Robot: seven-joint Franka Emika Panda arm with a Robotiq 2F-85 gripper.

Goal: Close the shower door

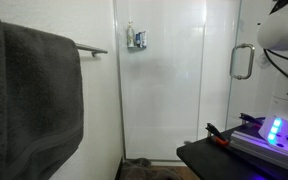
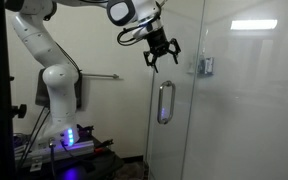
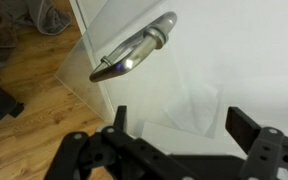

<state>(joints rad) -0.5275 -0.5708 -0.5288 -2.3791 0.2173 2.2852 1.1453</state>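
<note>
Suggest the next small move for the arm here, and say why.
Probably lower the gripper toward the handle of the shower door. Its jaws are open and it hangs above the handle, apart from it, so it has no contact yet to move the door.

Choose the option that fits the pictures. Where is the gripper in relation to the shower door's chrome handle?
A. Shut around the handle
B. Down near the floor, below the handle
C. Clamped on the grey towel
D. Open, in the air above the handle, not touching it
D: in an exterior view the gripper hangs open above the chrome handle of the shower door, with a gap between them, and the wrist view shows nothing held between its jaws.
</note>
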